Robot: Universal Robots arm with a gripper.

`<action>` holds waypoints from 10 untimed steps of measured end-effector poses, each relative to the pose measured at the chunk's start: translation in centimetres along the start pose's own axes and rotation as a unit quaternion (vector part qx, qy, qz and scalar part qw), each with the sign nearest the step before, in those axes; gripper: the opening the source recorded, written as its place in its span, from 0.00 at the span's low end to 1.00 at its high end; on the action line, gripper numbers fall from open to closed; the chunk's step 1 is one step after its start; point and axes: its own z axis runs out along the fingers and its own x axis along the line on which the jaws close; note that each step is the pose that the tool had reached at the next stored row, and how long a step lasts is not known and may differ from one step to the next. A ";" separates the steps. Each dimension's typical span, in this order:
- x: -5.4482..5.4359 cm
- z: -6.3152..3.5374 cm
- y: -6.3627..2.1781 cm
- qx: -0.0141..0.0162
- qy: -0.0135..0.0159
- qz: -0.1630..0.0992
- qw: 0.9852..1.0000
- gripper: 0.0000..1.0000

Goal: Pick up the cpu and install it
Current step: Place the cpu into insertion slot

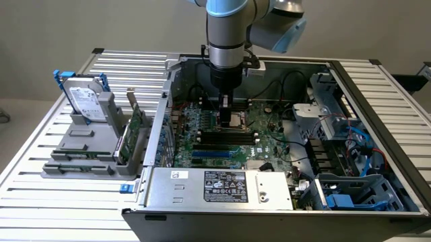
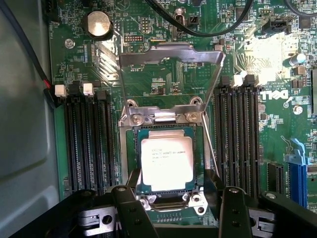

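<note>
Slatted table (image 1: 67, 212), opened computer case (image 1: 269, 227), hand (image 1: 227, 120) spread wide, empty, wrist view catches cpu (image 2: 167, 162) seated in socket (image 2: 130, 158)

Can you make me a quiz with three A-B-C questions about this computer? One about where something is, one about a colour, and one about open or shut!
1. Where is the cpu?
A) in its socket on the motherboard
B) on the floor
C) held high in the air

2. What colour is the motherboard?
A) red
B) green
C) white

3. How is the gripper?
A) open
B) shut
C) shut on a cable

Answers:
1 A, the chip lies flat in the socket below the raised metal frame.
2 B, the board is green.
3 A, its fingers stand apart, one on each side of the chip.
</note>
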 end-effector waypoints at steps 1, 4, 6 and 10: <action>0.0 0.00 0.00 0.000 -0.001 0.000 1.000 0.62; 0.0 0.01 0.00 0.000 -0.002 0.000 1.000 0.62; 0.0 0.01 0.00 0.000 -0.002 0.000 1.000 0.62; 0.0 -0.06 0.01 0.000 -0.002 0.000 1.000 0.62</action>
